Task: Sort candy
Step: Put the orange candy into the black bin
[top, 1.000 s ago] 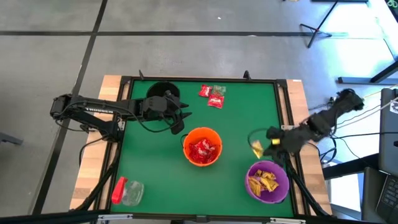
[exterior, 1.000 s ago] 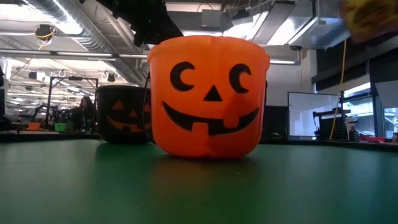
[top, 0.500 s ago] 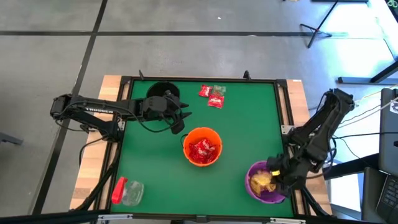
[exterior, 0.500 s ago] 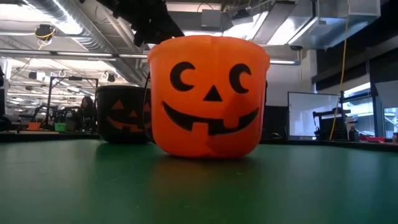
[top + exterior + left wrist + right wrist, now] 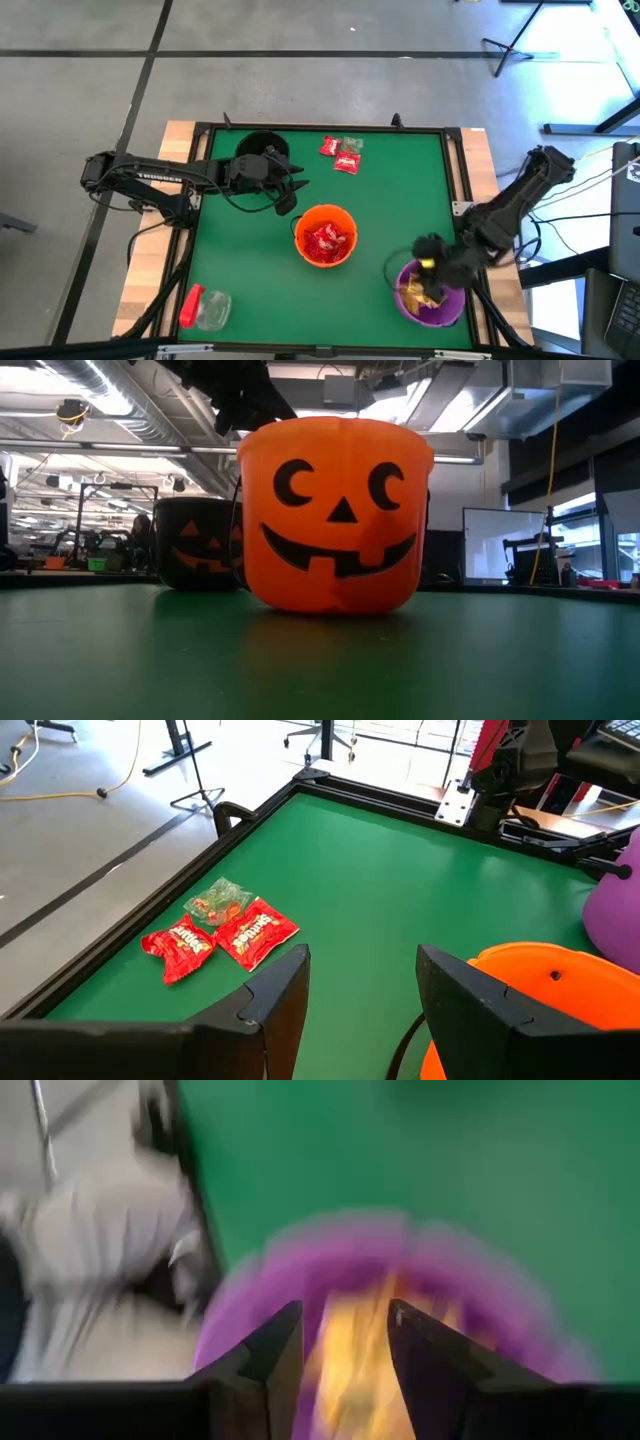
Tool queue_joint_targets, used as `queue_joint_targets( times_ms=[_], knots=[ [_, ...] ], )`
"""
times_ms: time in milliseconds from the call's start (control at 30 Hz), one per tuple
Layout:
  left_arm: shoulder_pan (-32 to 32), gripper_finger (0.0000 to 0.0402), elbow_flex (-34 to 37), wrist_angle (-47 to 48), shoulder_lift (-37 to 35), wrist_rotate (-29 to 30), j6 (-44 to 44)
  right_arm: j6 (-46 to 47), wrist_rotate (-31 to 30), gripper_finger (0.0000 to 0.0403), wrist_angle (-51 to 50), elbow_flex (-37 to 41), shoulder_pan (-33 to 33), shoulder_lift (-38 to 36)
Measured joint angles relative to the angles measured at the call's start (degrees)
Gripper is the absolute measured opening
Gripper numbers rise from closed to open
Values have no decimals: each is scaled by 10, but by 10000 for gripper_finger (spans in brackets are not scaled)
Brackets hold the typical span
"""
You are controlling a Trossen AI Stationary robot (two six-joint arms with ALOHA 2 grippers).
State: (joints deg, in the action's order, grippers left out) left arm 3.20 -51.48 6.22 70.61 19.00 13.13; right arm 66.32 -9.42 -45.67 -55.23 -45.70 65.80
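Yellow candy (image 5: 418, 293) is gathered in the purple bucket (image 5: 431, 309), over which the right gripper (image 5: 428, 262) is held part-open and empty; the left gripper (image 5: 291, 193), open and empty, is parked by the black bucket (image 5: 262, 146).

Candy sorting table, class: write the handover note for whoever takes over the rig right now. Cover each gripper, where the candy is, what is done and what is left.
Right gripper: over the purple bucket, fingers apart, nothing seen held.
Left gripper: open and empty, waiting between the black bucket and the orange bucket.
Done: yellow candy lies in the purple bucket, red candy in the orange bucket.
Left: two red packets and a greenish packet lie on the green table near its far edge. The red-capped jar lies on its side at the near left corner.
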Motion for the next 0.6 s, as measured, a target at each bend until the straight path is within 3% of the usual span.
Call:
queue_joint_targets(
  times_ms=[133, 200, 467, 600],
  knots=[
    [0, 174, 0, 0, 0, 0, 0, -141, -165, 147, 36, -9, 88, 0],
    [0, 174, 0, 0, 0, 0, 0, -204, -211, 147, 52, -9, 145, 2],
    [0, 174, 0, 2, 0, 0, -2, -415, -157, 147, 106, -9, 460, 80],
    [0, 174, 0, 2, 0, 0, -2, -491, -51, 147, 187, -9, 591, 145]
  ],
)
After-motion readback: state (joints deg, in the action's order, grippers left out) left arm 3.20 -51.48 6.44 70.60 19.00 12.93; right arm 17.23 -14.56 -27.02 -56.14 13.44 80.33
